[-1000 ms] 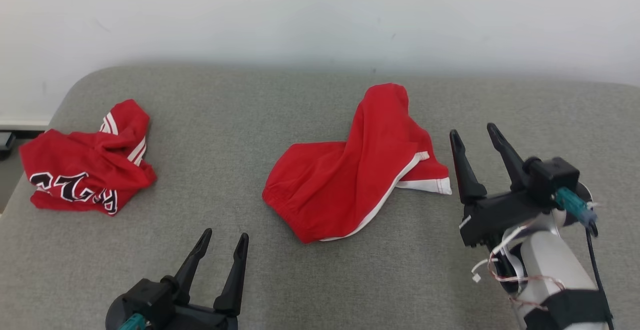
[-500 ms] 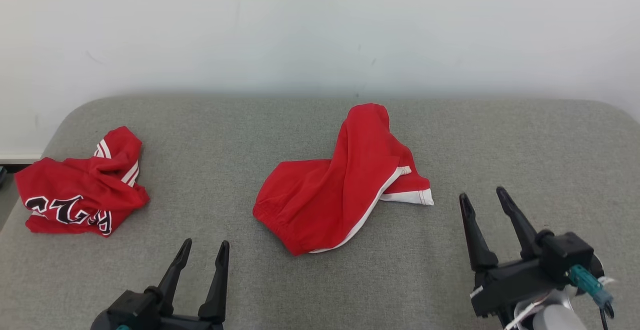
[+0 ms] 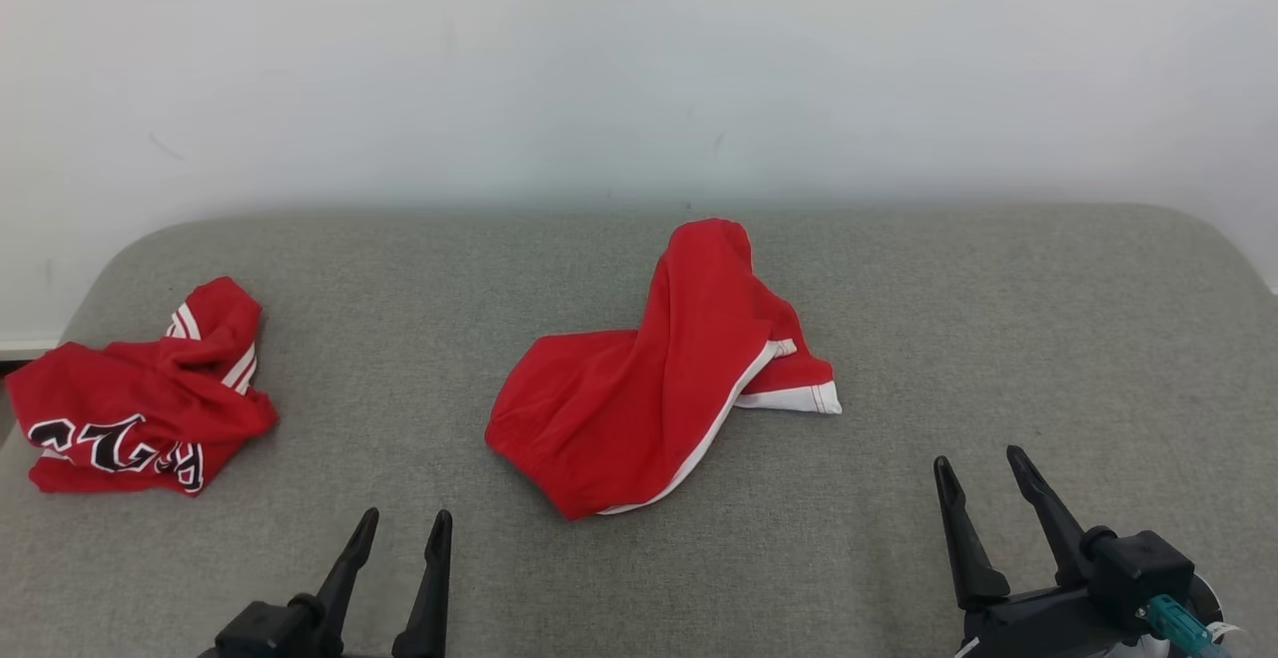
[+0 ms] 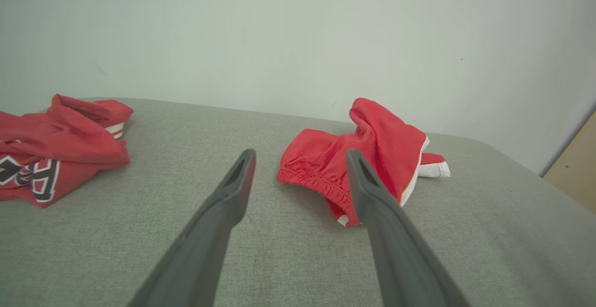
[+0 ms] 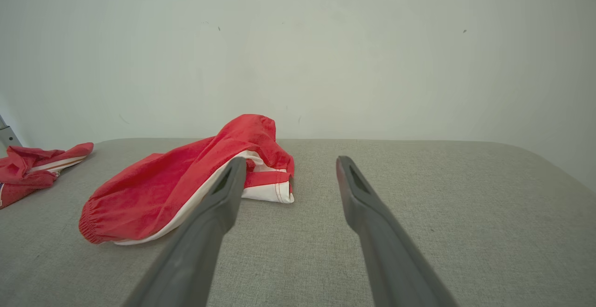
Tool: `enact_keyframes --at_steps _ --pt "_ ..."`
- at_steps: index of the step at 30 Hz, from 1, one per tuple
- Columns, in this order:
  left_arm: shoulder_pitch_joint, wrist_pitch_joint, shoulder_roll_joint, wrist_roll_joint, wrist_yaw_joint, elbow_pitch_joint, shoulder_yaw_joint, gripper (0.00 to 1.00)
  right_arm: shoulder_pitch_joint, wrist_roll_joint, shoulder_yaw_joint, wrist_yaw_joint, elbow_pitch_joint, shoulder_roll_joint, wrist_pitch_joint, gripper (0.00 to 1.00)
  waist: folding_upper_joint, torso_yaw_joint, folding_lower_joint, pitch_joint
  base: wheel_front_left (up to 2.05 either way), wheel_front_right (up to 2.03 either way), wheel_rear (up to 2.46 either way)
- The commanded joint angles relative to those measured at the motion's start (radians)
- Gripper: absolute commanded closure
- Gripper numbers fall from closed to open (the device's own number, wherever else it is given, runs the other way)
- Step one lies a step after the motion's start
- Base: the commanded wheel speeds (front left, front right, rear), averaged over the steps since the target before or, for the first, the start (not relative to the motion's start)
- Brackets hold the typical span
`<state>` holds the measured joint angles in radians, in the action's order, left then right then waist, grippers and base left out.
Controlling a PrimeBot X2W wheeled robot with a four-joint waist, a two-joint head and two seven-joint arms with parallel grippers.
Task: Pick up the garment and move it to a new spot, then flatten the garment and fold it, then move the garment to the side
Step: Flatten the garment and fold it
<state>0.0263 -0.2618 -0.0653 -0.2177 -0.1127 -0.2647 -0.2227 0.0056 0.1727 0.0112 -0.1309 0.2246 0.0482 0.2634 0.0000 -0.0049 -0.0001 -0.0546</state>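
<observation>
Drawing back toward me, my right claw (image 3: 976, 456) is leaving the grey bench (image 3: 899, 289) with the crumpled red garment (image 3: 639, 388) lying mid-surface, looking light, limp and slippery, while it and my left claw (image 3: 406, 514) are hanging spread and empty, so I am judging the garment's elastic waistband (image 4: 316, 185) the firmest pinch.

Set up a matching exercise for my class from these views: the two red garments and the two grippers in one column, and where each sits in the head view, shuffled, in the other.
Column one:
1. red shorts with white trim
2. red jersey with black lettering
3. left gripper
4. right gripper

Column two:
A. lower right, open and empty
B. crumpled at the left edge of the grey cushion
C. lower left, open and empty
D. bunched in the middle of the cushion

Pairs: 1-D, 2-B, 3-C, 4-A.
</observation>
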Motion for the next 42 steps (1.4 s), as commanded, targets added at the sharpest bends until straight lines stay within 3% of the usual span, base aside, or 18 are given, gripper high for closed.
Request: enact_keyframes --at_steps 1,23,34,42 --pt "-0.001 -0.005 -0.002 0.0 0.0 -0.008 0.002 0.0 0.004 0.004 0.0 0.0 -0.005 0.004 -0.002 0.0 0.0 -0.009 0.0001 0.002 0.0 0.0 0.0" --pt "0.231 0.007 -0.051 0.014 -0.016 -0.416 -0.197 0.0 -0.026 0.038 -0.01 0.0 -0.046 0.004 -0.043 0.0 0.0 -0.134 0.0001 0.081 0.0 0.0 0.0" --pt "0.347 -0.005 -0.05 0.004 -0.017 -0.548 -0.274 0.0 -0.045 0.025 -0.035 0.0 -0.07 0.004 -0.059 0.0 0.0 -0.167 0.0001 0.139 0.0 0.0 0.0" --pt "0.413 -0.006 -0.037 -0.007 -0.017 -0.615 -0.271 0.0 -0.057 0.021 -0.047 0.0 -0.068 0.004 -0.062 0.0 0.0 -0.179 0.0001 0.161 0.0 0.0 0.0"
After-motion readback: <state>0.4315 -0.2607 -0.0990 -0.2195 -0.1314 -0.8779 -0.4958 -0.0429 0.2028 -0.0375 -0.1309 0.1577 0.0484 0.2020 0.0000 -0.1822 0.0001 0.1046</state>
